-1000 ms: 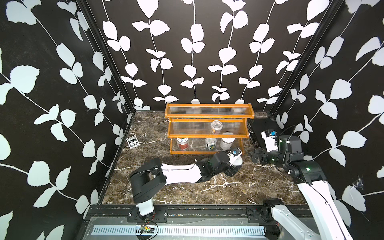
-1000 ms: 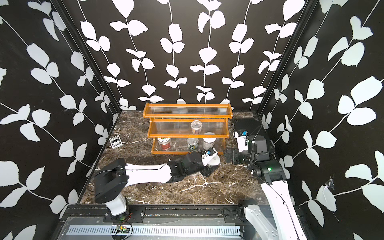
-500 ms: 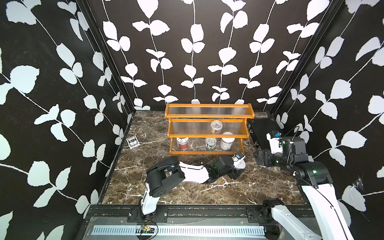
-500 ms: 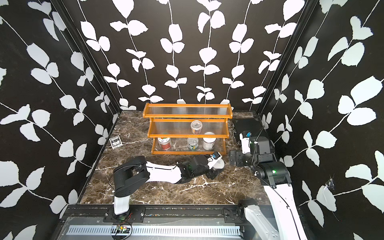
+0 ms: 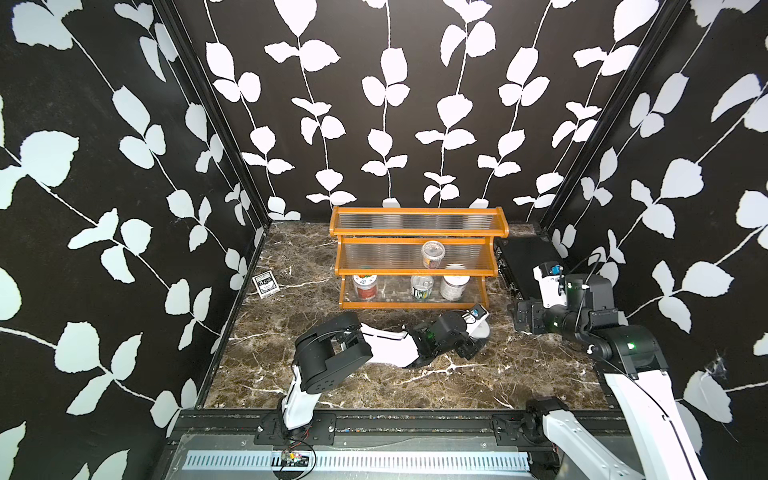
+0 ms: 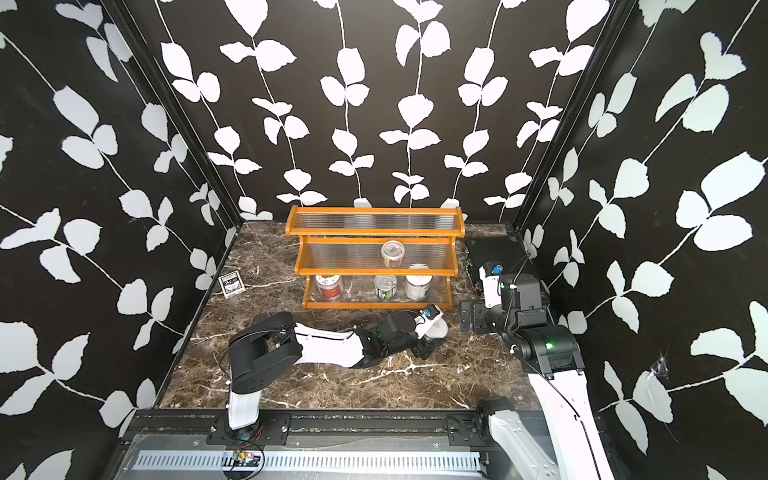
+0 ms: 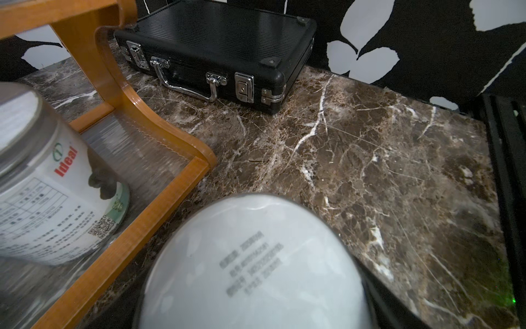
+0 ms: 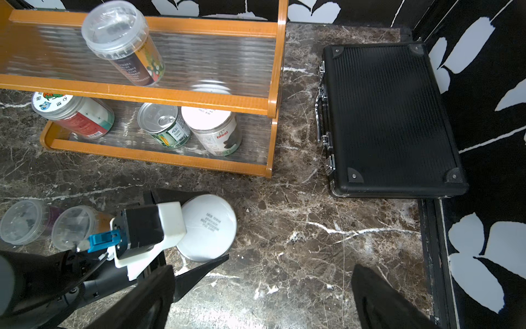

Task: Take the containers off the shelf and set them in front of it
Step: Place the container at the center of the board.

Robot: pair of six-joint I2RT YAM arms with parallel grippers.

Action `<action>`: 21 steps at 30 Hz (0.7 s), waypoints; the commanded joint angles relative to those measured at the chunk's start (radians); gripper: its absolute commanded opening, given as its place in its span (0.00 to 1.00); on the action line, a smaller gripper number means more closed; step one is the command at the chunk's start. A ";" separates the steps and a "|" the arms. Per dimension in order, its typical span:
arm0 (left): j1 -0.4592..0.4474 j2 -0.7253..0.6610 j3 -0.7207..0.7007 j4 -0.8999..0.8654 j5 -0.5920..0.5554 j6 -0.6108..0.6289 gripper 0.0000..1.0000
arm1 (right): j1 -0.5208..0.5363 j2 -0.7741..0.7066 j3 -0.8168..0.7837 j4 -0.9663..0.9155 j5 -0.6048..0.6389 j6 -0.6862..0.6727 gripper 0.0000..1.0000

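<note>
The orange-brown shelf (image 5: 417, 239) stands at the back. A clear lidded cup (image 5: 433, 254) is on its middle tier. On the bottom tier are a red-labelled cup (image 5: 365, 286), a pull-tab tin (image 5: 422, 286) and a white-lidded jar (image 5: 454, 286). My left gripper (image 5: 478, 332) is shut on another white-lidded jar (image 8: 209, 228), down by the table in front of the shelf's right end. Two clear cups (image 8: 25, 220) (image 8: 75, 226) stand in front of the shelf, beside my left arm. My right gripper (image 8: 262, 299) hangs open and holds nothing, to the right of that jar.
A flat black case (image 5: 525, 257) lies right of the shelf, just behind my right wrist. A small black-and-white card box (image 5: 266, 284) lies near the left wall. Patterned walls close in the marble table (image 5: 374, 386) on three sides.
My left arm's base and elbow swung right while the gripper, still shut on the jar, shifted slightly towards the front. My right arm drew back a little.
</note>
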 commanded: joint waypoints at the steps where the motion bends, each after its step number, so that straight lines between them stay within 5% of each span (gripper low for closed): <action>1: -0.003 -0.045 -0.031 -0.029 -0.009 0.005 0.83 | -0.003 -0.009 -0.012 0.044 0.009 -0.009 1.00; 21: -0.004 -0.080 -0.032 -0.077 0.006 0.019 0.92 | -0.003 0.002 -0.019 0.069 -0.004 -0.021 1.00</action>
